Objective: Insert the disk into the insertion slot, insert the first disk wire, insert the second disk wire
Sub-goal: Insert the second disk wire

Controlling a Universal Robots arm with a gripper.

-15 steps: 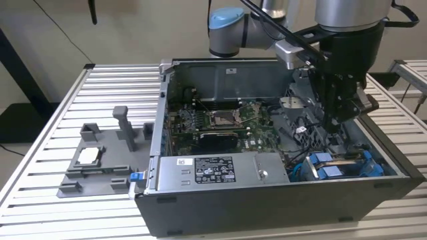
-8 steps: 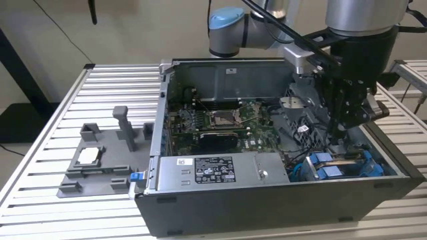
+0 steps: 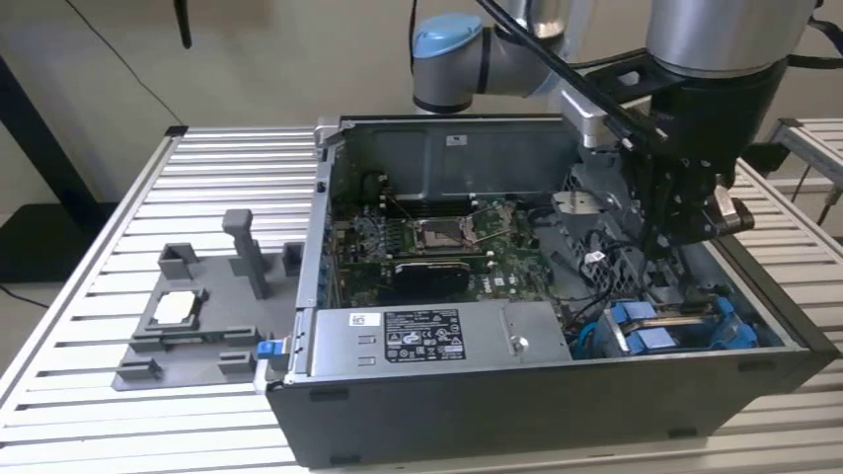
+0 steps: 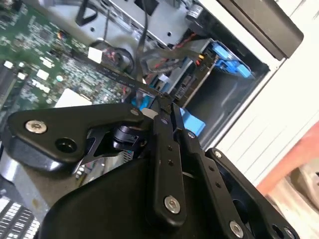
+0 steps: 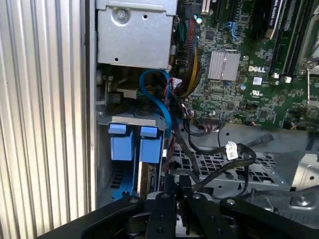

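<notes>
The first step is judged done: the disk (image 5: 149,149) is seen seated in the slot (image 5: 130,119), with its blue carrier tabs showing at the slot's mouth. The step in hand is taken to be the first wire insertion. The gripper (image 4: 163,103) is held inside the case (image 3: 527,415), just beside the slot. Its fingers are drawn almost fully together, and a thin dark wire (image 4: 124,78) runs straight into the tips and appears to be pinched there. Whether a plug is held cannot be told. Seating the wire would call for its end to be lined up squarely with the disk's socket and pressed in without snagging the loose leads near the slot. It would likely handle as limp, so a grip close to its end would be needed. As for contents, the case holds the slot with the disk in it, a motherboard (image 3: 435,242) beside the slot and a power box (image 3: 435,336) near the slot. A blue cable (image 5: 162,102) is looped just beside the slot among other dark leads.
</notes>
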